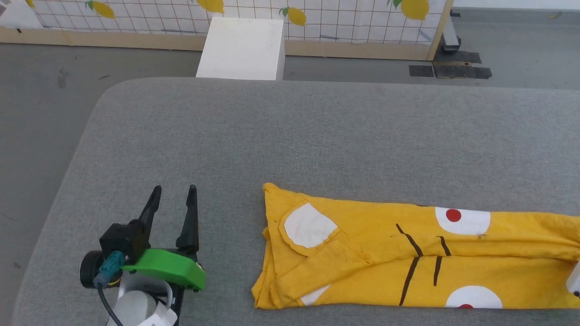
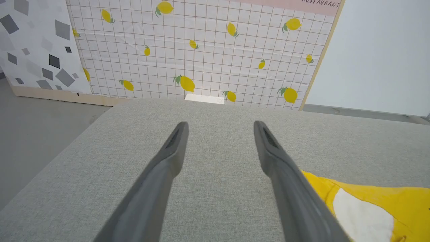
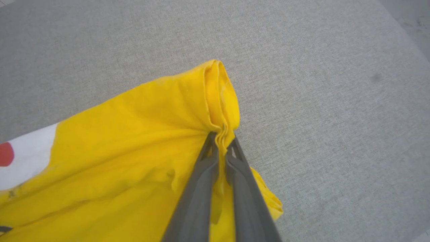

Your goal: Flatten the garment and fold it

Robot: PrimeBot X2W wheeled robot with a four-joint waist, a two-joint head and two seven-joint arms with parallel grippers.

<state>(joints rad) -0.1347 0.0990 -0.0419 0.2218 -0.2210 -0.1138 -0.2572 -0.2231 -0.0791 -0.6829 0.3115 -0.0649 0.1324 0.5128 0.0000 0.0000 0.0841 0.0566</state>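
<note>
Gripping bunched garment [image 3: 134,134] edge, right jaws closed, left jaws spread alongside

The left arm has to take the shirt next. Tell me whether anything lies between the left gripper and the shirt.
Nothing visible does. The left gripper is open, and only bare grey table lies between it and the nearest edge of the garment, to its right. The right gripper is shut on the garment's other end.
</note>
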